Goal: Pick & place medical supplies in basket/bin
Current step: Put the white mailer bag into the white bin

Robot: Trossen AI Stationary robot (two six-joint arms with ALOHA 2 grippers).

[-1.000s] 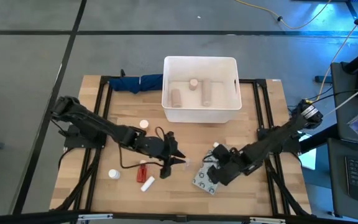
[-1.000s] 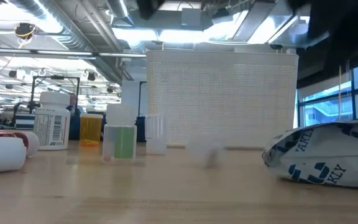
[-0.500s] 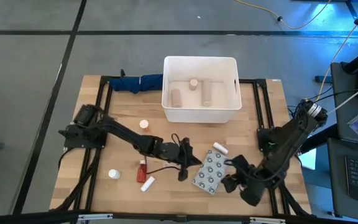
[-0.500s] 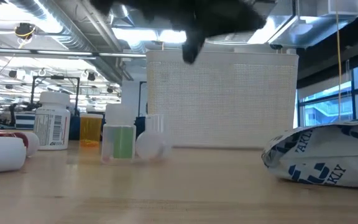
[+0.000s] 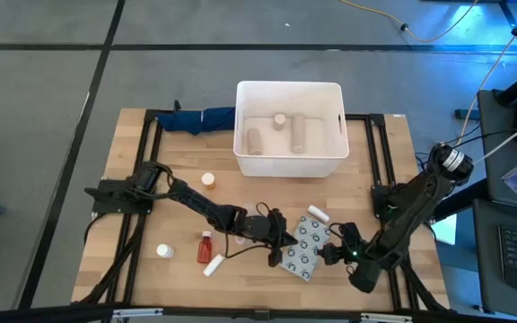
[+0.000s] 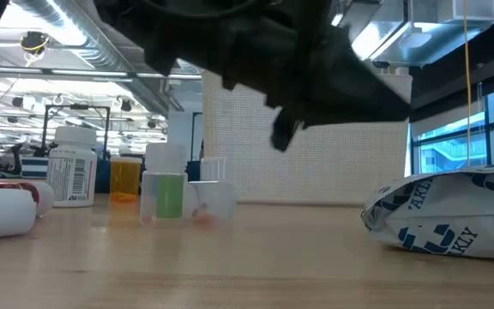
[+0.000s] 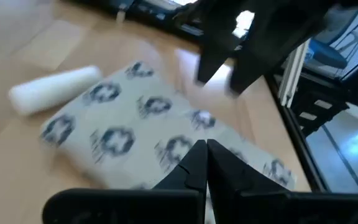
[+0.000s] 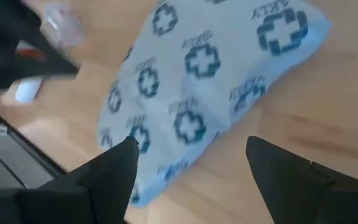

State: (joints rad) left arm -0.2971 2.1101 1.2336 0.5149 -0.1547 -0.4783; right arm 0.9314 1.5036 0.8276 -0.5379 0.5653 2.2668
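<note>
Since the earlier pictures the left arm has stretched farther toward the lower middle of the table, so the left gripper [image 5: 281,248] now sits at the left edge of the flat packet [image 5: 300,250], and the right gripper [image 5: 330,254] has drawn back off the packet to its right edge. In the left wrist view the left gripper's [image 7: 206,163] two dark fingers are pressed together, tips meeting just over the packet [image 7: 148,137], with nothing between them. In the right wrist view the right gripper's [image 8: 191,163] fingers are spread wide, one on each side of the packet's [image 8: 197,93] near end, not touching it.

The packet lies flat on the wooden table [image 5: 366,170] in the lower middle of the high view, pale with dark cross marks. A white tube [image 5: 317,213] rests just beside its upper right corner. The white bin [image 5: 289,130] stands at the upper middle of the table, well apart from the packet, and a few pale tubes lie inside it.

Toward the lower left of the table lie a red bottle [image 5: 205,244], a second white tube [image 5: 213,264] just below it, a white bottle [image 5: 163,251] farther left, and a white-capped orange bottle [image 5: 208,179] higher up. A dark blue cloth [image 5: 196,118] lies beside the bin's left wall.
</note>
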